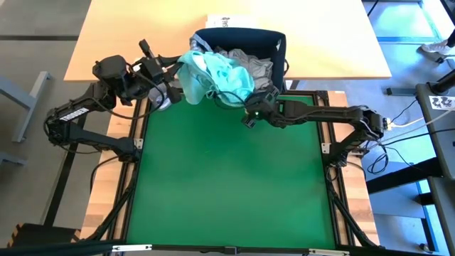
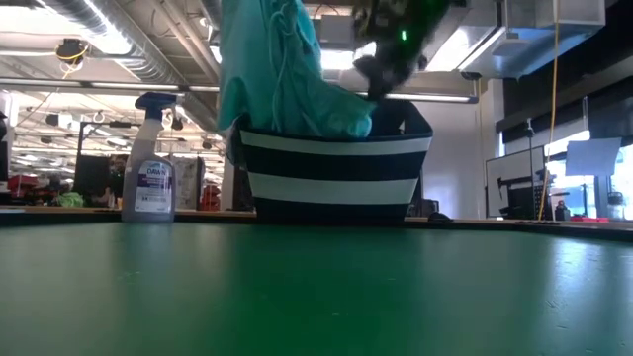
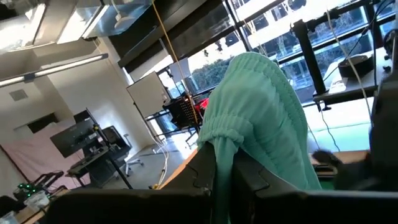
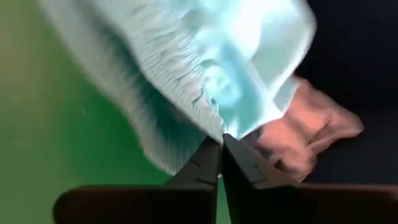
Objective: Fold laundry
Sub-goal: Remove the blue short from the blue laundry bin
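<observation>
The mint-teal garment (image 1: 213, 77) is stretched between both grippers above the near rim of the navy-and-white striped basket (image 2: 336, 173). In the low view it hangs down (image 2: 272, 69), and its lower part rests on the basket's rim. My left gripper (image 1: 174, 84) is shut on its upper left part. My right gripper (image 1: 245, 107) is shut at its ribbed edge by the basket's near side. More grey and white laundry (image 1: 252, 65) lies inside the basket. My left gripper pinches a gathered, ribbed band of the garment (image 3: 224, 142) between its two fingers, coming in about level from the table's left. The cloth bunches over the fingers and drapes away toward the basket, held up clear of the table. My right gripper has its fingers closed on the garment's ribbed edge (image 4: 210, 124), only at their tips, slanting down from the table's right. The cloth spreads away from the tips; how many layers are caught cannot be told.
The green mat (image 1: 227, 185) lies bare in front of the basket. A spray bottle (image 2: 148, 168) stands beyond the mat at the far left in the low view. A white sheet (image 1: 226, 21) lies on the wooden table behind the basket.
</observation>
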